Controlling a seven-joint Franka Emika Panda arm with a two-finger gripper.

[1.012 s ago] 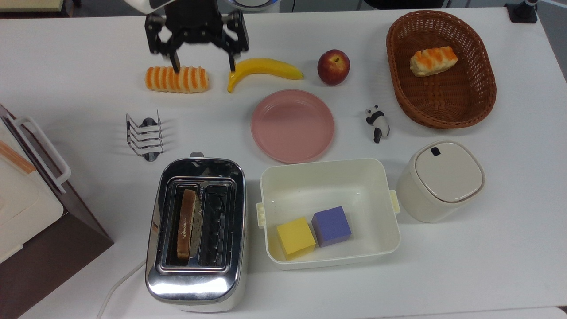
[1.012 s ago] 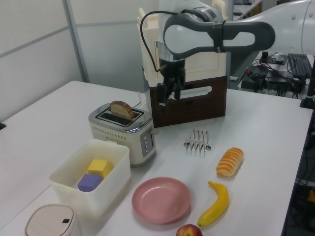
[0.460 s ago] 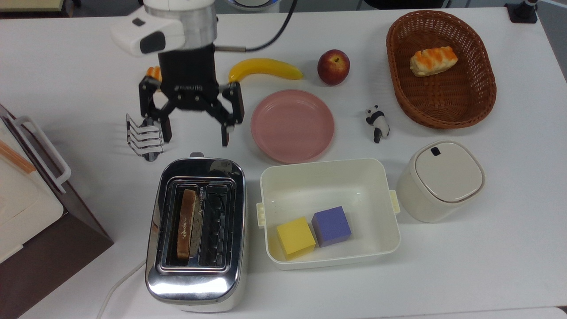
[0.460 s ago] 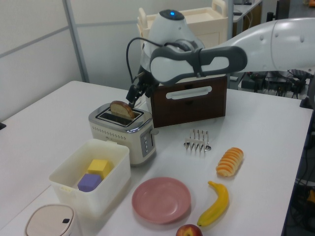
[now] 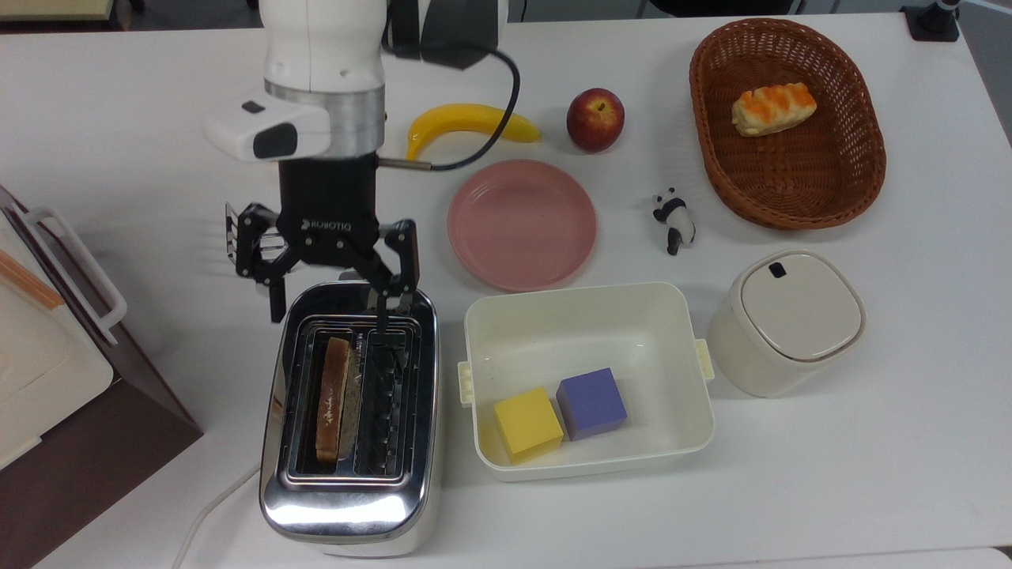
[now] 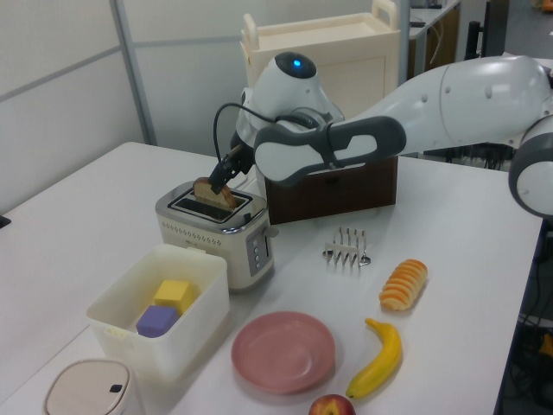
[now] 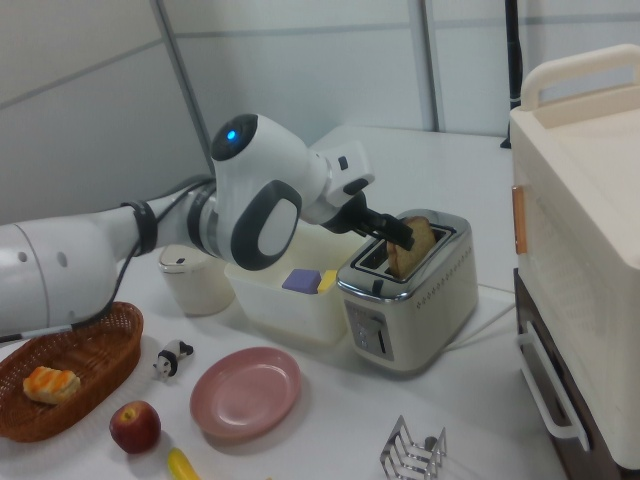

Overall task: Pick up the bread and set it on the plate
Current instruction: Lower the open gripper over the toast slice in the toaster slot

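The bread (image 5: 332, 399) is a brown slice standing on edge in the left slot of the chrome toaster (image 5: 348, 514) in the top view. Its rounded top pokes out of the toaster (image 6: 216, 229) as seen in the left view, bread (image 6: 214, 192). My gripper (image 5: 328, 316) hangs open over the toaster's far end, one finger outside the toaster's left side, the other above the right slot. In the right view the gripper (image 7: 400, 235) sits just by the bread (image 7: 412, 245). The pink plate (image 5: 522, 224) lies bare to the top view's right of the arm.
A toast rack (image 6: 346, 248), ridged roll (image 6: 404, 284), banana (image 5: 474, 122) and apple (image 5: 594, 118) lie beyond the toaster. The cream tub (image 5: 589, 316) holding two blocks stands beside the toaster. A lidded canister (image 5: 787, 320), panda (image 5: 674, 220), basket (image 5: 787, 182) and cabinet (image 5: 47, 356) ring the table.
My gripper has travelled from the far edge by the ridged roll, past the toast rack, to above the toaster's far end. It stayed open; the bread has not moved.
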